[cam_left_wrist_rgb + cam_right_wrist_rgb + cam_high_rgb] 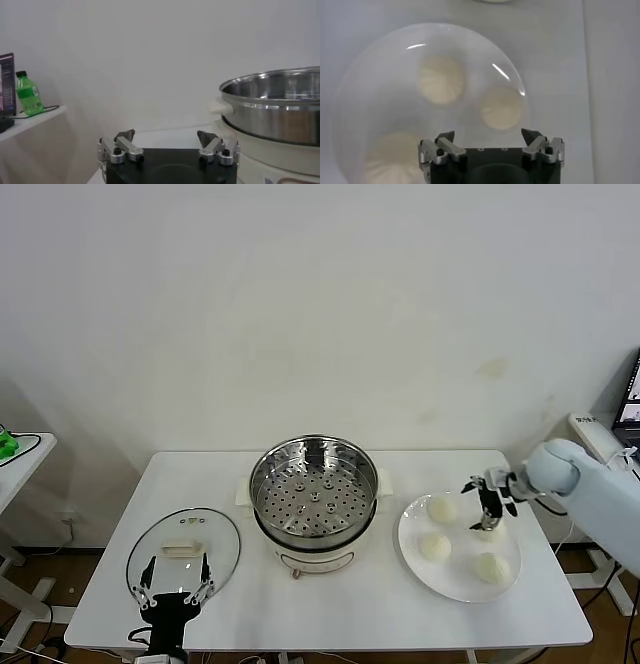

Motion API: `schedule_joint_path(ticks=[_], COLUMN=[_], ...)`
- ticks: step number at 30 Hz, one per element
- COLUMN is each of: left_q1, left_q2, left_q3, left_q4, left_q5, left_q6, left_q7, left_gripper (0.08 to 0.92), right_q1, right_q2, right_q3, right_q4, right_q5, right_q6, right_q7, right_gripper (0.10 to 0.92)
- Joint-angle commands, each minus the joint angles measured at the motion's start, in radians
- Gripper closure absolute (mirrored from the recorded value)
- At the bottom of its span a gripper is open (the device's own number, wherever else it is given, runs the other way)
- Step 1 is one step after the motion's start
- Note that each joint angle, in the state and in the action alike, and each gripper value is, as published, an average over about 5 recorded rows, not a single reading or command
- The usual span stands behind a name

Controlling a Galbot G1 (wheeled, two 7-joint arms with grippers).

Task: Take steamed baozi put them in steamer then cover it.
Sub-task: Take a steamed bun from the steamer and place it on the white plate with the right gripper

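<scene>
Several cream-white steamed baozi lie on a white plate (462, 576) at the table's right: one at the far left (441, 508), one in the middle (434, 546), one at the front (491, 567). A fourth (488, 531) sits partly hidden under my right gripper (488, 506), which hovers open just above it. In the right wrist view the open right gripper (490, 136) looks down on the plate (380, 95) and baozi (501, 108). The steel steamer (314, 489) stands mid-table, uncovered, with its perforated tray bare. My left gripper (175, 589) rests open at the front left.
A clear glass lid (160, 536) with a cream handle lies flat on the table in front of the left gripper. The left wrist view shows the open left gripper (166, 136), the steamer wall (280, 107) and a green bottle (27, 95) on a side table.
</scene>
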Motion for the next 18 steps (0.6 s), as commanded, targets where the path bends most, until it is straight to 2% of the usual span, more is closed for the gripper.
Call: schedule_joint_path(ticks=[1,18], left_q1=[-0.003,-0.017], left_q2=[0.000,-0.002], left_q3=[0.000,-0.003], left_q4=[0.002,0.013], left_q5=[-0.002,-0.018], left_q6=[0.000,0.005], left_q7=[0.000,0.000], left_gripper=[0.177,0.177], right_q1=[0.095,0.083], right_q2=[0.094,0.154], right_q3=[-0.086,-0.123], right_q4=[-0.112,-0.181], right_q5=[0.007,-0.056], right_q6=[-0.016,0.027], right_q7=[-0.009,-0.074], right_gripper=[0.203,0.203])
